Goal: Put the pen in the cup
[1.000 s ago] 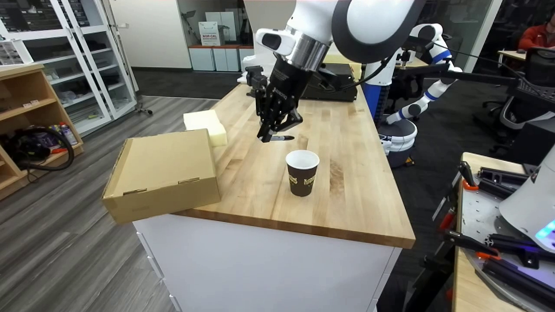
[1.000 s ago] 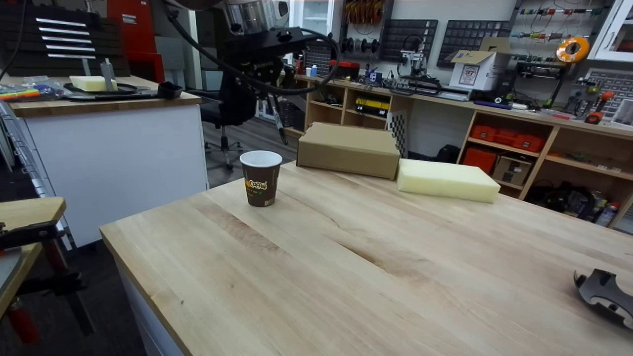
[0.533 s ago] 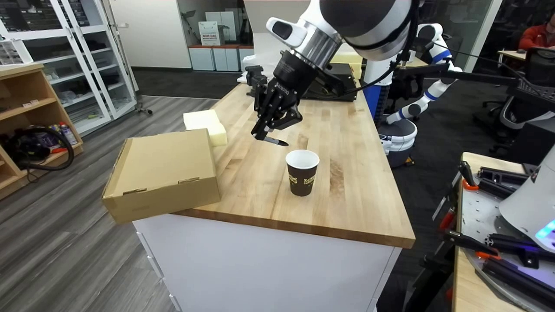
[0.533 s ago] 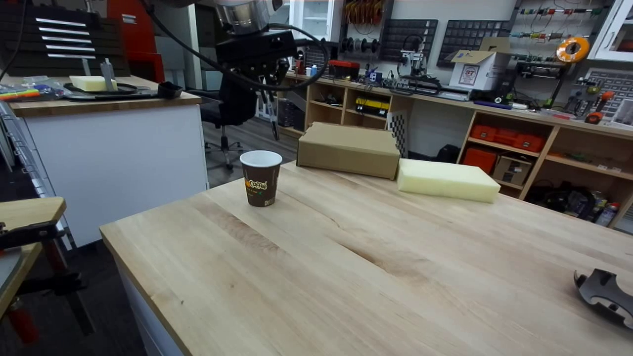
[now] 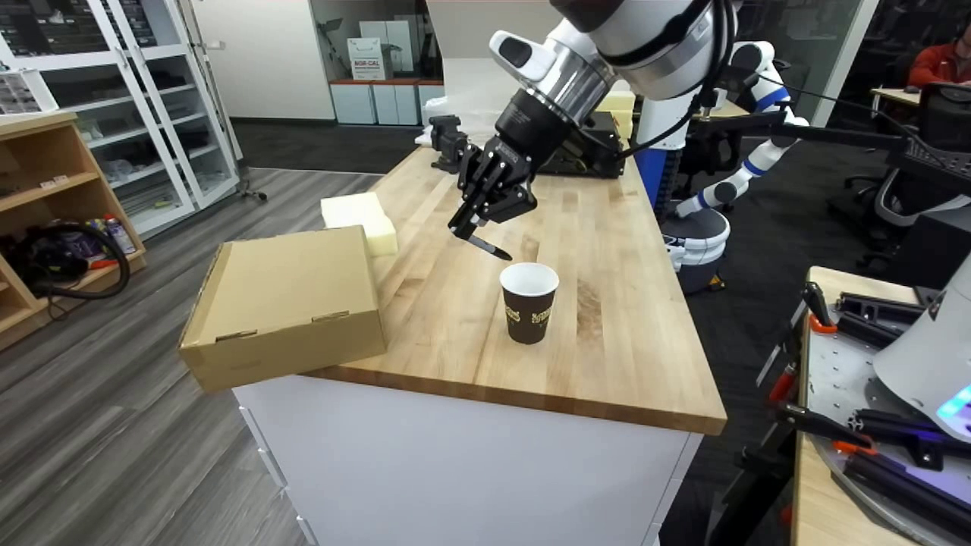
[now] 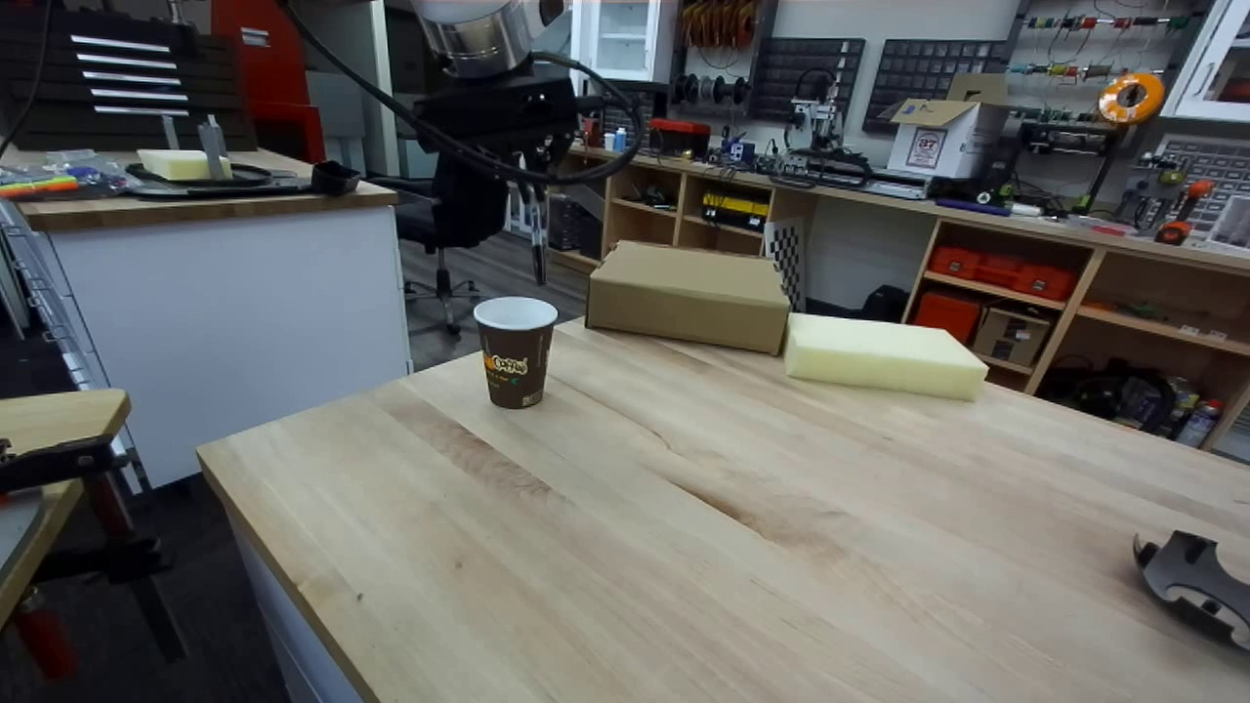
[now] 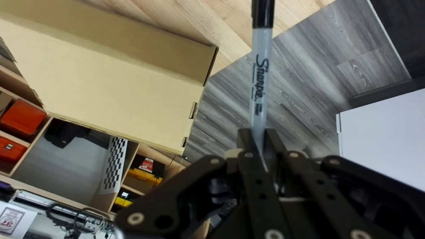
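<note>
Fingers (image 7: 274, 142) pinched on the pen (image 7: 260, 73), in the air; long axis slanted, cap end lowest, pointing toward the cup (image 5: 529, 307) in an exterior view. Cup upright near the end edge of the tabletop (image 5: 645, 364). Likely needs steeper tilt first.

I'm reading "Sharpie" on the pen (image 7: 261, 78) — also picking out "Coffee" on the cup (image 6: 515, 356), "NOR-CAL" on a background box (image 5: 368, 59).

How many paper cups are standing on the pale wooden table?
1: the dark brown, white-rimmed paper cup, upright on that table. Behind the white robot arm, others may hide.
</note>
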Robot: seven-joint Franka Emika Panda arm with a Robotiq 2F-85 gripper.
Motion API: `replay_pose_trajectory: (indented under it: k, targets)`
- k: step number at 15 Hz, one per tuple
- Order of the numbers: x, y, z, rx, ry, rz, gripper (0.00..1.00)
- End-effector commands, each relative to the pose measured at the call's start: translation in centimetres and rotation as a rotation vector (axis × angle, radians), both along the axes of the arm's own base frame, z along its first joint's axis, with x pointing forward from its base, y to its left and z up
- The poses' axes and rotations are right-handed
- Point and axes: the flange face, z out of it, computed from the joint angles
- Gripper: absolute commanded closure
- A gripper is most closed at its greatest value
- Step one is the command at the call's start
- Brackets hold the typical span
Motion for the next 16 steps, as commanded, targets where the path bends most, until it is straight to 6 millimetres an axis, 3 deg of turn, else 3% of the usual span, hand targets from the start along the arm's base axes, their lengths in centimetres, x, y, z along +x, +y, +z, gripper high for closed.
replay_pose_trajectory:
  k: [1,6,7,9,14,16]
  targets:
    - [-1.3,-1.3,0.8,0.040,-0.029,-0.026,0.93]
    - [-2.5,-2.4,0.5,0.081,-0.050,-0.075,0.93]
    - [-2.7,-2.6,0.5,0.089,-0.055,-0.083,0.63]
    - [-3.1,-2.8,0.5,0.099,-0.062,-0.094,0.56]
    - [-3.9,-3.4,-0.2,0.079,-0.059,-0.119,0.25]
    - [-4.4,-3.4,-0.9,-0.020,-0.054,-0.149,0.12]
